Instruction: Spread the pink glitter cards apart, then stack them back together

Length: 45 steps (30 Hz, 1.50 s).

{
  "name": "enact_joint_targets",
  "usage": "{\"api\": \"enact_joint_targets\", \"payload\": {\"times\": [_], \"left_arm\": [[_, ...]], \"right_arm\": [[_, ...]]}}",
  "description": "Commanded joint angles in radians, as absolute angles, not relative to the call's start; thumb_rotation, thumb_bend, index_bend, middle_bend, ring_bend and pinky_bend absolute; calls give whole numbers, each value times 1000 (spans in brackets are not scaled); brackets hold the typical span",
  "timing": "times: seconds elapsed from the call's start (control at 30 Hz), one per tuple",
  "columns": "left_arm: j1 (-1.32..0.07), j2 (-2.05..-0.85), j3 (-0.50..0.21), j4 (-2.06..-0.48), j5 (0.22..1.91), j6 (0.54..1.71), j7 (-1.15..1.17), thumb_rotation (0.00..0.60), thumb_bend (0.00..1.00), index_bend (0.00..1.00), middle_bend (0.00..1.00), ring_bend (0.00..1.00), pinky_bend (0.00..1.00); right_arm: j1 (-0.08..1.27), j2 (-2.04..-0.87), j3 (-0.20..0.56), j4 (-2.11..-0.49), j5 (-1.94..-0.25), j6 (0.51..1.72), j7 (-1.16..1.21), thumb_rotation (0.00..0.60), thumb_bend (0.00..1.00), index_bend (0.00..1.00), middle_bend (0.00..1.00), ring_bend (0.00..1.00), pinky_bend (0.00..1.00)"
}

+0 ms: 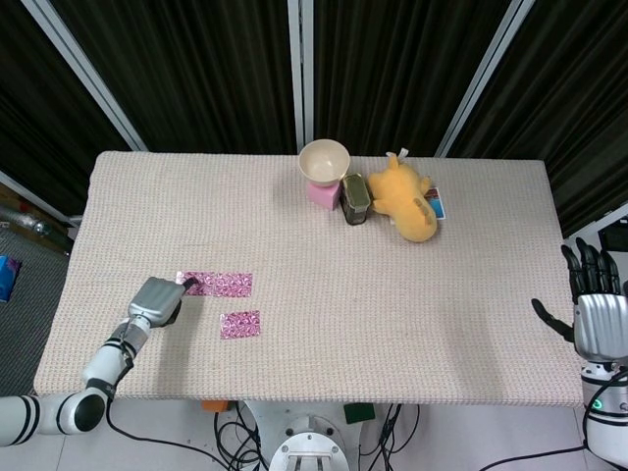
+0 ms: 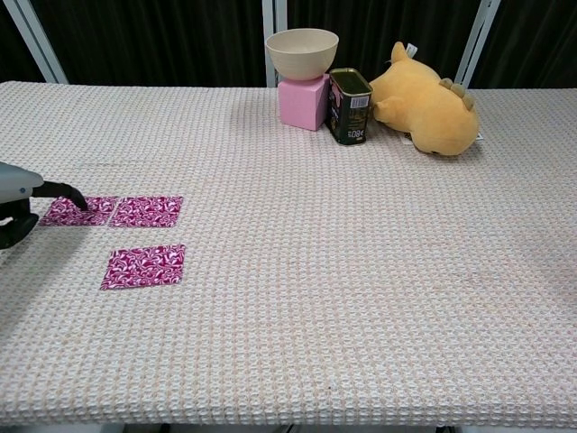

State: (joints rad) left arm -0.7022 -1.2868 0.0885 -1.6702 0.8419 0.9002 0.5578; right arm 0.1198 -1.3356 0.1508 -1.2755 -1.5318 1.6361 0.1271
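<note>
- Your left hand (image 1: 155, 298) sits far left of the pink block (image 2: 302, 101), one dark fingertip (image 2: 76, 198) pressing the leftmost glitter card (image 2: 77, 211); other fingers curled under.
- Second card (image 2: 146, 211) lies just beside it; third card (image 2: 144, 266) nearer you.
- Your right hand (image 1: 592, 309), far right of the block, holds nothing, fingers spread.

Far edge, centre: passage blocked by cluster of bowl (image 2: 302, 52) on pink block (image 2: 302, 101), tin (image 2: 350, 105), plush toy (image 2: 425, 99). Near-left area occupied by three flat pink glitter cards (image 2: 144, 265) and left hand (image 1: 157, 299). Centre and right tabletop (image 2: 379, 298) left unobstructed.
</note>
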Motion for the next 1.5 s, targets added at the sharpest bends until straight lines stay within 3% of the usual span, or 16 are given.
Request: {"api": "enact_joint_targets", "payload": {"times": [0.03, 0.53, 0.9, 1.23, 1.5], "left_arm": [[-695, -1276, 91, -1668, 844, 903, 548, 600, 725, 186, 872, 945, 1000], [-673, -1225, 89, -1686, 847, 907, 514, 600, 725, 197, 872, 945, 1000], [-651, -1279, 54, -1659, 993, 941, 438, 600, 725, 140, 873, 944, 1000], [-682, -1307, 64, -1637, 948, 863, 481, 600, 726, 142, 873, 944, 1000], [-683, -1303, 66, -1631, 913, 867, 498, 600, 725, 145, 873, 944, 1000]], "right_arm": [[121, -1336, 149, -1277, -1533, 1634, 125, 600, 446, 0, 0, 0, 0], [123, -1334, 144, -1289, -1541, 1633, 105, 600, 447, 0, 0, 0, 0], [120, -1338, 141, -1279, -1538, 1632, 109, 600, 451, 0, 0, 0, 0], [118, -1340, 143, -1272, -1530, 1628, 113, 600, 451, 0, 0, 0, 0], [121, -1345, 142, -1265, -1530, 1624, 113, 600, 452, 0, 0, 0, 0]]}}
